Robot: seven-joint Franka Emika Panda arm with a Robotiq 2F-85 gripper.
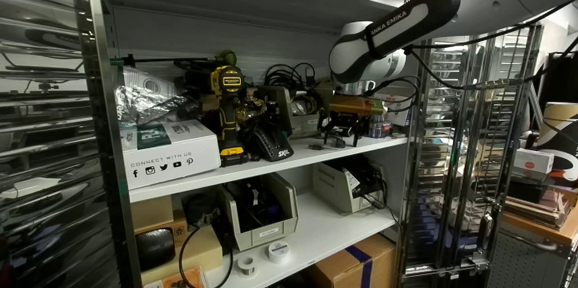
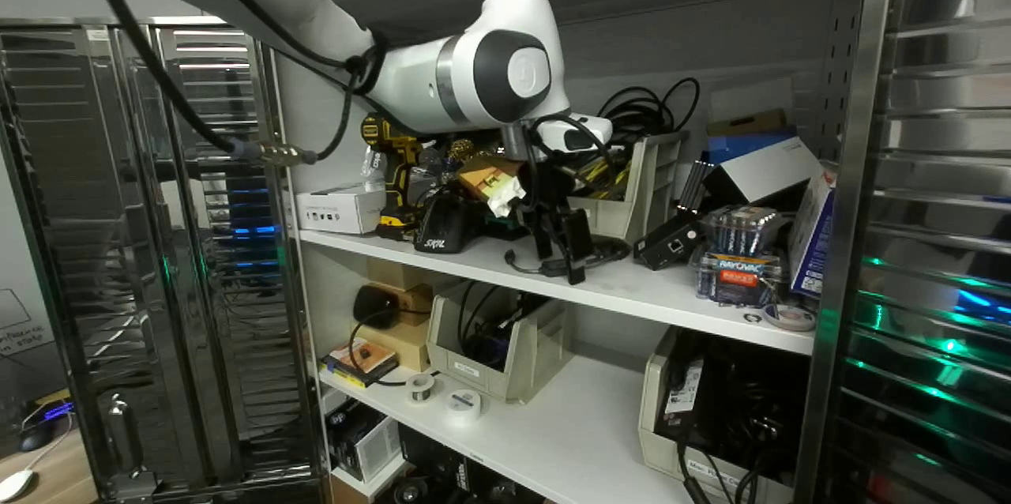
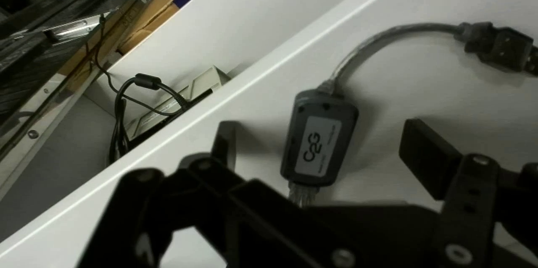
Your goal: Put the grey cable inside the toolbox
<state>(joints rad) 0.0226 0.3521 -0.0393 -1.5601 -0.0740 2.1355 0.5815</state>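
Observation:
The grey cable (image 3: 321,137) lies on the upper white shelf. It has a dark grey box with a C2G label and a translucent cord ending in a dark plug. It also shows in both exterior views (image 1: 337,142) (image 2: 528,268). My gripper (image 3: 325,146) is open, pointing down, with its fingers on either side of the box and not touching it. The gripper also shows in both exterior views (image 1: 339,137) (image 2: 561,257). Part of the cord is hidden under the gripper. I see no clear toolbox; grey open-fronted bins (image 1: 266,234) (image 2: 655,441) stand on the lower shelf.
Another grey bin (image 2: 652,180) with cables stands behind the gripper on the upper shelf. A black SKIL charger (image 2: 442,223), a yellow drill (image 1: 230,98), a white box (image 1: 171,152) and battery packs (image 2: 738,275) flank it. The shelf above overhangs the arm.

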